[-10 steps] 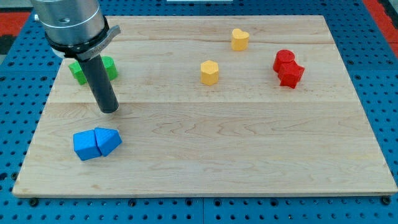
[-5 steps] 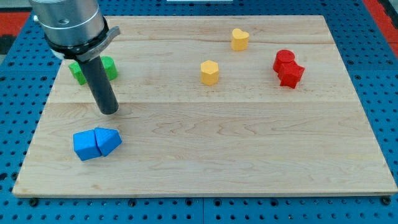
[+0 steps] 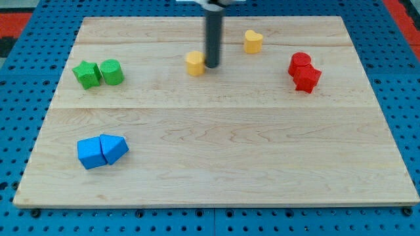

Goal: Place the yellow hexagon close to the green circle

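- Nearest the view's bottom, at the left, a blue cube (image 3: 90, 153) and a blue wedge-like block (image 3: 115, 149) lie touching each other on the wooden board (image 3: 230, 157), which rests on a blue perforated counter (image 3: 13, 118).
- The wide middle band of the board carries no block.
- Farther up at the view's left, a green star (image 3: 85, 74) and the green circle (image 3: 112, 71) sit side by side, touching or nearly so; the circle is on the right of the pair.
- At about the same depth on the view's right, a red cylinder (image 3: 300, 63) and a red star-like block (image 3: 307, 78) sit pressed together.
- The yellow hexagon (image 3: 195, 63) stands in the upper middle of the board, well apart from the green circle, to that circle's right.
- My tip (image 3: 213, 65) is down at the board just beside the hexagon's right side, touching it or almost so; the dark rod rises straight up out of the view's top.
- There is no claw on this arm, so there is nothing to be apart or together.
- Farthest back, a yellow heart (image 3: 253, 41) sits to the upper right of the rod, apart from it.
- No container is on the board; every block lies directly on the wood.
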